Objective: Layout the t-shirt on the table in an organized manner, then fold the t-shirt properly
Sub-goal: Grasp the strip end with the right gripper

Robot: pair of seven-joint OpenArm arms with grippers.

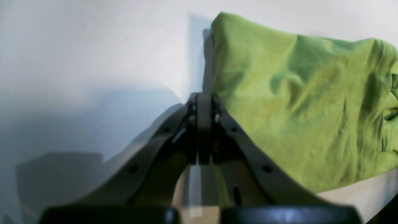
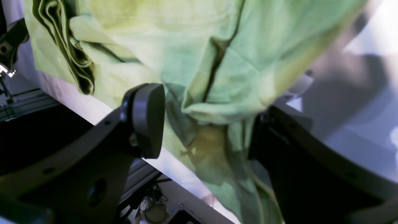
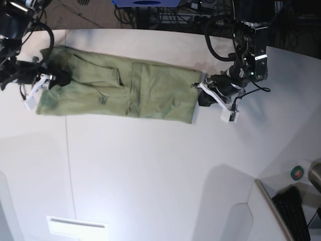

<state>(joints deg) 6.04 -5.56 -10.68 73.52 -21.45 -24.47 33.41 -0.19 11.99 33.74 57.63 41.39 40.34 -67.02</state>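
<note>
A robotics lab or test workspace is indicated. A very large white surface [image 3: 150, 170] with a curved edge and a thin dark seam is seen from above, and two black robot arms [image 3: 249, 45] with trailing cables are mounted at its far side. Tangled wiring and dark equipment [image 3: 165, 12] are visible beyond the far edge, and a black keyboard [image 3: 293, 213] is set on a side desk at the lower right
</note>
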